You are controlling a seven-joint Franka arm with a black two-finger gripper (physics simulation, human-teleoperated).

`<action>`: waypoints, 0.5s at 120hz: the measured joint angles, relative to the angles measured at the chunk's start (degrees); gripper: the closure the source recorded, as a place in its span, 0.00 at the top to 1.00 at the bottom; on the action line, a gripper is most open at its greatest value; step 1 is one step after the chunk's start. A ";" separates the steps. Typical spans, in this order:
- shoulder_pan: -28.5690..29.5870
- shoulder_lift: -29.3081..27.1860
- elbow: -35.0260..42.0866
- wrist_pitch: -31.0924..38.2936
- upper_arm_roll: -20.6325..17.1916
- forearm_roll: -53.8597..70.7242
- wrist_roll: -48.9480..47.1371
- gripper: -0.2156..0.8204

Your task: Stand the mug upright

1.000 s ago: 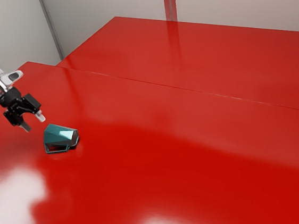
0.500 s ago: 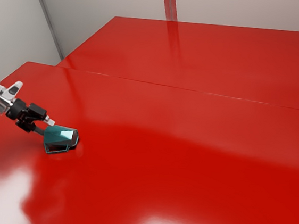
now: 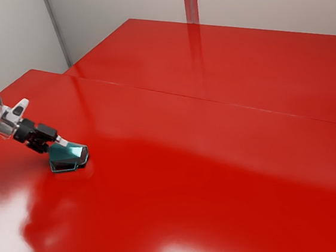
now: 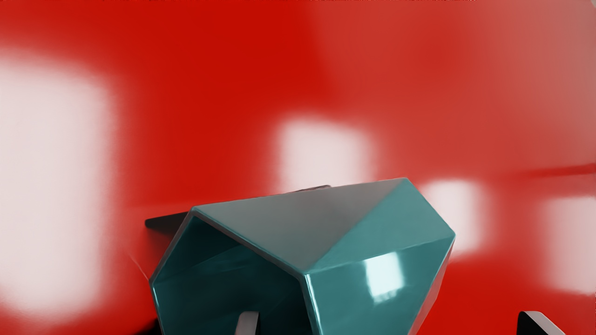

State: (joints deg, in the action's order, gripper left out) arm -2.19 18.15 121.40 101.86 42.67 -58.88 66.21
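Red table, mug on its side, gripper parted.
The mug lies toward the exterior view's left; the fingers stand wide, one at its mouth, the other apart from its wall, gripping nothing.

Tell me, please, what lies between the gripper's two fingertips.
In the wrist view, part of the mug lies between the gripper's fingertips, plus bare red tabletop between its outer side and one fingertip.

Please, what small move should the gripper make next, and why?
Probably close gently: the mug lies on its side, and the open gripper has one fingertip at or inside its mouth, the other beyond its outer wall, with a gap showing.
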 joint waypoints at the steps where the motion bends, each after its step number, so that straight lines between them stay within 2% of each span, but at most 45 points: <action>1: -0.02 0.01 0.03 -0.03 -0.02 -0.09 0.10 0.79; 17: -0.18 0.12 0.69 -0.51 -0.13 -1.42 1.46 0.77; 60: 0.13 0.35 1.90 -0.75 -0.14 -2.29 3.96 0.44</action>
State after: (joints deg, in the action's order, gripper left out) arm -2.05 18.50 123.30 101.11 42.53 -61.17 70.17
